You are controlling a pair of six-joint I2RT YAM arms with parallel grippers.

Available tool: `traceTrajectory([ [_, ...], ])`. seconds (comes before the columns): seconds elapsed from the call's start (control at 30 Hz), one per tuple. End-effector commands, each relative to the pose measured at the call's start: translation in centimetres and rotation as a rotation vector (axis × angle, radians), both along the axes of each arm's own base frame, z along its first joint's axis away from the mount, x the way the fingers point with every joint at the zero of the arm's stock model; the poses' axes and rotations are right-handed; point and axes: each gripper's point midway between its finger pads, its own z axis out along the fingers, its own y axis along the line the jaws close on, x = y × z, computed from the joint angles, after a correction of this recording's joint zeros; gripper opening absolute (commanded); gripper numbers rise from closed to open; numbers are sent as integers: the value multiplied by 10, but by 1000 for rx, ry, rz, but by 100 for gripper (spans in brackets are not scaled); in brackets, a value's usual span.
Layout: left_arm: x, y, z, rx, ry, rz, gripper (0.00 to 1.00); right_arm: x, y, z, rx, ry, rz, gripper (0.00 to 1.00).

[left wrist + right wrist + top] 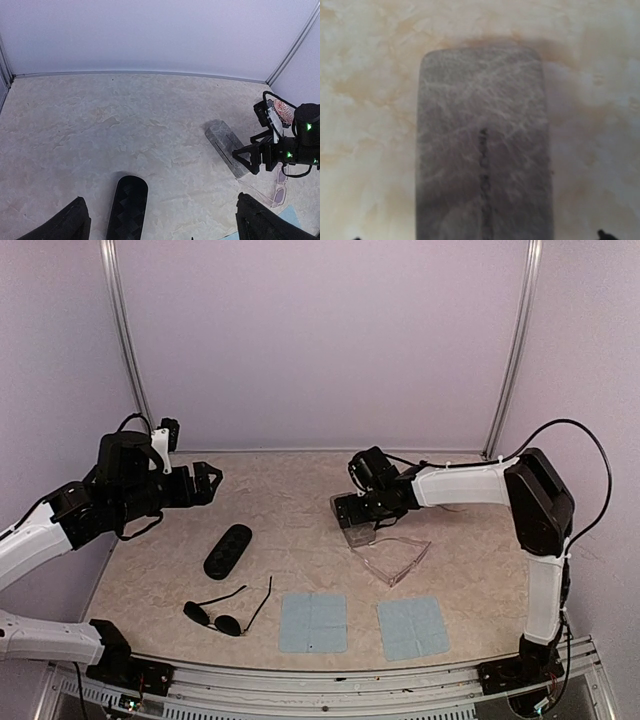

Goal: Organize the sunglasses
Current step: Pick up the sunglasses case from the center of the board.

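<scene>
The dark wire-framed sunglasses (225, 615) lie unfolded near the front left of the table. The clear pinkish sunglasses (395, 558) lie right of centre; they also show in the left wrist view (279, 192). My left gripper (205, 483) is open and empty, held above the back left of the table; in its wrist view (160, 212) its fingers stand wide apart. My right gripper (350, 508) is open and low over the closed grey case (360, 537). In the right wrist view (479, 237) only the fingertips (602, 234) show, either side of the grey case (482, 150).
The black oval case (228, 550) lies closed left of centre, below my left gripper (127, 207). Two blue cloths (312, 622) (412, 627) lie side by side near the front edge. The grey case (226, 146) sits just behind the clear sunglasses. Walls enclose the table.
</scene>
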Motion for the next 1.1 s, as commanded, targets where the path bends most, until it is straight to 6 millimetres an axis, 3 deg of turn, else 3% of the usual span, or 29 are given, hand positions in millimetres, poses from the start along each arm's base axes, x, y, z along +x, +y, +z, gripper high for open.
traceTrajectory([
  [0.0,0,1,3,-32,-6,-6,99,8,13,-8,2,3,-4,100],
  [0.23,1,2,3,-45,-3,-9,99,10,12,-30,-41,26,-14,100],
  [0.43,2,5,4,-59,-3,-8,99,12,15,-37,-50,35,-12,97],
  [0.83,4,6,7,-78,-5,-11,99,13,27,-32,-59,30,30,73],
  [0.97,4,6,7,-80,-4,-11,99,15,27,-34,-81,29,27,74],
  [1.07,4,6,7,-82,-4,-14,99,16,26,-38,-103,33,23,83],
])
